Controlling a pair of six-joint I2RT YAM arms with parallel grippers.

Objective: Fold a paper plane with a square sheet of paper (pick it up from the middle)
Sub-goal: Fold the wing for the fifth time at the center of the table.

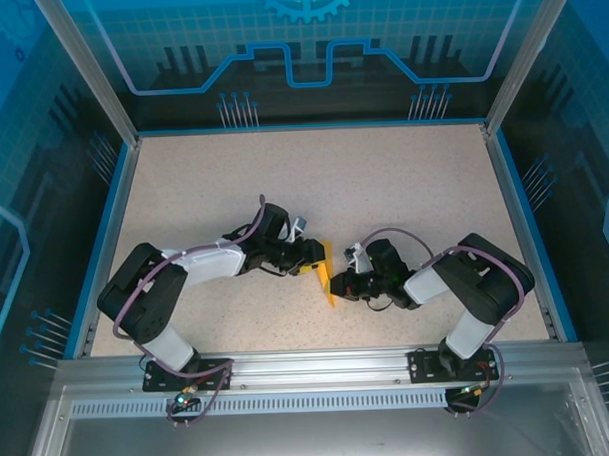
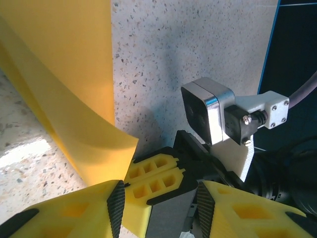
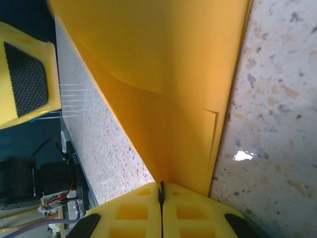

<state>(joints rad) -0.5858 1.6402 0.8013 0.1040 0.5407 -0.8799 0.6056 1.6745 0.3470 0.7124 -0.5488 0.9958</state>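
Note:
The orange-yellow sheet of paper (image 1: 326, 273) is folded into layers and stands on edge between the two arms at mid-table. My right gripper (image 3: 161, 191) is shut on its lower fold, and the layers (image 3: 163, 74) fan upward from the pinch. Whether it has the paper plane's shape I cannot tell. My left gripper (image 2: 161, 199) has its jaws apart, higher than the right gripper's closed fingertips (image 2: 153, 174); the paper (image 2: 64, 79) rises just left of its left pad (image 2: 117, 201). From above, the left gripper (image 1: 310, 256) and right gripper (image 1: 341, 283) meet at the paper.
The speckled tabletop (image 1: 383, 185) is bordered by a blue rim (image 1: 512, 221) and an aluminium frame. The right arm's wrist camera (image 2: 208, 116) sits close in front of the left gripper. One left finger (image 3: 25, 74) shows beside the paper.

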